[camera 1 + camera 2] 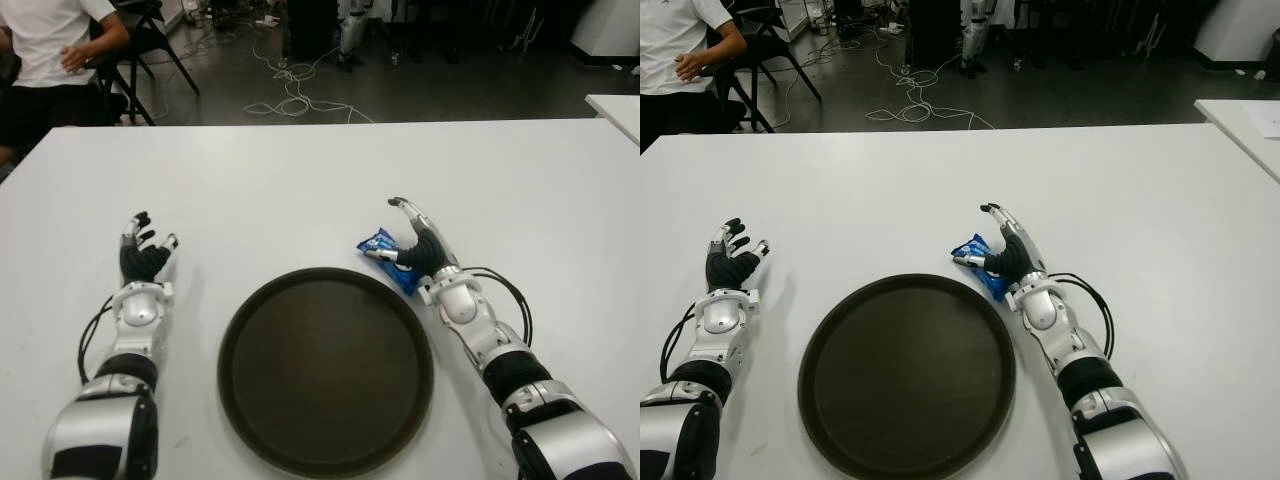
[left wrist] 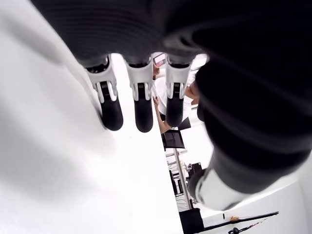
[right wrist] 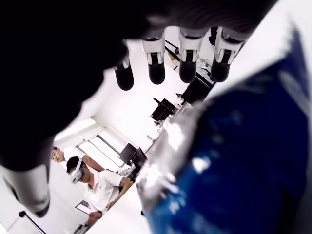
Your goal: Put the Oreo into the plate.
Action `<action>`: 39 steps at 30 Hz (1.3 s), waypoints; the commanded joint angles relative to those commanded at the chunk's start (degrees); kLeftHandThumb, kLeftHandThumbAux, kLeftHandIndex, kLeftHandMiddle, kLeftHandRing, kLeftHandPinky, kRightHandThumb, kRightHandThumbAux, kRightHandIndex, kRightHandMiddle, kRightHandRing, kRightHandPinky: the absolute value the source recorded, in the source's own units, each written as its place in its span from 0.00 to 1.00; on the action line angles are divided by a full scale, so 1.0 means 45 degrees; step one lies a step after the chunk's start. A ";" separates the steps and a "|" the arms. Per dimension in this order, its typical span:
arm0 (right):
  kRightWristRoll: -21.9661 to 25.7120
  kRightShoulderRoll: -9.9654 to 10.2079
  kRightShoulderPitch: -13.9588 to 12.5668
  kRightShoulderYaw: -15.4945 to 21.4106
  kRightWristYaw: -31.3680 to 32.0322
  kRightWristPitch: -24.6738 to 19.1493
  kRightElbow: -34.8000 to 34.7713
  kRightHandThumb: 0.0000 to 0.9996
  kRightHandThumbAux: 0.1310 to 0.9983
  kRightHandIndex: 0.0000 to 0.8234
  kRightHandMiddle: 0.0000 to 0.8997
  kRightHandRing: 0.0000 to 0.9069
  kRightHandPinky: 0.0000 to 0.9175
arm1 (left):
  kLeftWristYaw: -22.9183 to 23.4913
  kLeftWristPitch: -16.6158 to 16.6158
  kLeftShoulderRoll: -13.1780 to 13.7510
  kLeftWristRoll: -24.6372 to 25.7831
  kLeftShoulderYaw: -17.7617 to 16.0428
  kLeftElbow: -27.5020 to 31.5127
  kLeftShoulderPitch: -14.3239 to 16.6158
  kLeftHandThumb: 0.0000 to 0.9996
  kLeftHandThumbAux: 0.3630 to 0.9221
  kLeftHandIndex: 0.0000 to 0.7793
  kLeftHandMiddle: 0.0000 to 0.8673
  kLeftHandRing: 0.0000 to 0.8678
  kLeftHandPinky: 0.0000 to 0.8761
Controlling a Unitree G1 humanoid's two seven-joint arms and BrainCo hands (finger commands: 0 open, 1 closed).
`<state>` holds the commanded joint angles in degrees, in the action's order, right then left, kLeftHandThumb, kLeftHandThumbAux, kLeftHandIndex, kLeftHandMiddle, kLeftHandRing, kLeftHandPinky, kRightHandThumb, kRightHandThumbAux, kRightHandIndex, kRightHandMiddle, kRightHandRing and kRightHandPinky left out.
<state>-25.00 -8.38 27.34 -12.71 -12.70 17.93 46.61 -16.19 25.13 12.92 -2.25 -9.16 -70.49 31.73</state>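
Forearms, two, silver and black, at the near edge of the white desk (image 1: 300, 170).

Plate (image 1: 325, 368): round, dark brown, shallow rim, lying flat on the desk between the two arms. Nothing in it.

Oreo (image 1: 391, 259): small blue packet with a silvery crimped end, on the desk just beyond the plate's far right rim, outside the plate. Whether it touches the rim cannot be told.

Right hand (image 1: 418, 240): directly over the packet's right side, palm toward it. Fingers (image 3: 156, 68) extended side by side, tips clear of the wrapper in the right wrist view; thumb low beside the packet. No closed grasp visible; the blue wrapper fills the area just under the palm.

Left hand (image 1: 143, 260): to the left of the plate, well apart from it, above the bare desk. Fingers (image 2: 143, 111) straight and relaxed, slightly parted, holding nothing.

Cable, black: one loop at each wrist, on the desk.

Background, beyond the far desk edge: dark floor with a tangle of white cables (image 1: 290, 95); a seated person (image 1: 45, 45) in a white shirt at far left beside a black chair (image 1: 150, 35); corner of a second white desk (image 1: 615, 105) at far right.
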 joint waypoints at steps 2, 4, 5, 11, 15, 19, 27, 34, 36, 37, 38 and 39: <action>-0.0169 -0.0055 -0.0044 -0.0081 -0.0029 -0.0310 -0.0228 0.00 0.55 0.00 0.00 0.00 0.00 | -0.0061 -0.0001 0.0007 -0.0032 0.0023 -0.0023 -0.0001 0.06 0.81 0.20 0.19 0.17 0.13; -0.0323 -0.0131 -0.0085 -0.0165 -0.0010 -0.0624 -0.0473 0.00 0.55 0.00 0.00 0.00 0.00 | -0.0100 0.0012 0.0003 -0.0049 0.0030 -0.0049 0.0002 0.07 0.81 0.20 0.19 0.17 0.13; -0.0362 -0.0154 -0.0107 -0.0194 0.0000 -0.0735 -0.0569 0.00 0.55 0.00 0.00 0.00 0.00 | -0.0112 0.0017 0.0001 -0.0056 0.0031 -0.0057 0.0003 0.08 0.81 0.20 0.20 0.17 0.14; -0.0793 -0.0314 -0.0229 -0.0425 0.0138 -0.1740 -0.1284 0.00 0.51 0.00 0.00 0.00 0.00 | -0.0224 0.0113 -0.0049 -0.0117 0.0050 -0.0066 -0.0022 0.10 0.81 0.23 0.19 0.17 0.13; -0.1082 -0.0411 -0.0304 -0.0580 0.0148 -0.2356 -0.1699 0.00 0.51 0.00 0.00 0.00 0.00 | -0.0285 0.0187 -0.0085 -0.0113 0.0058 0.0013 -0.0060 0.08 0.81 0.21 0.18 0.16 0.12; -0.1497 -0.0533 -0.0318 -0.0805 0.0057 -0.3081 -0.2078 0.00 0.53 0.00 0.00 0.00 0.00 | -0.0350 0.0106 -0.0085 -0.0106 0.0053 -0.0013 -0.0035 0.06 0.81 0.20 0.18 0.16 0.12; -0.2570 -0.0778 -0.0348 -0.1344 -0.0177 -0.4427 -0.2690 0.00 0.55 0.00 0.00 0.00 0.00 | -0.0219 0.0117 -0.0090 -0.0011 -0.0020 -0.0061 -0.0008 0.11 0.80 0.22 0.20 0.19 0.17; -0.3414 -0.1049 -0.0317 -0.1845 0.0138 -0.5554 -0.3120 0.00 0.56 0.00 0.00 0.00 0.00 | -0.0132 0.0282 -0.0125 0.0049 -0.0068 -0.0033 -0.0037 0.12 0.81 0.22 0.20 0.19 0.18; -0.3668 -0.1188 -0.0354 -0.2013 0.0359 -0.5948 -0.3410 0.00 0.56 0.00 0.00 0.00 0.00 | -0.0174 0.0320 -0.0132 0.0027 -0.0064 -0.0029 -0.0048 0.13 0.80 0.21 0.19 0.19 0.17; -0.3771 -0.1245 -0.0380 -0.2082 0.0465 -0.6107 -0.3552 0.00 0.56 0.00 0.00 0.00 0.00 | -0.0204 0.0324 -0.0133 0.0010 -0.0058 -0.0030 -0.0051 0.12 0.80 0.21 0.19 0.18 0.17; -0.3837 -0.1288 -0.0403 -0.2138 0.0546 -0.6235 -0.3668 0.00 0.56 0.00 0.00 0.00 0.00 | -0.0224 0.0326 -0.0135 -0.0004 -0.0055 -0.0030 -0.0054 0.12 0.80 0.21 0.19 0.18 0.17; -0.3925 -0.1330 -0.0408 -0.2224 0.0631 -0.6378 -0.3747 0.00 0.56 0.00 0.00 0.00 0.00 | -0.0251 0.0326 -0.0137 -0.0024 -0.0047 -0.0031 -0.0056 0.11 0.80 0.20 0.19 0.18 0.16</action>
<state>-42.66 -14.37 25.50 -22.72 -9.86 -10.77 29.75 -17.32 26.60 12.30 -2.35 -9.38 -70.63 31.48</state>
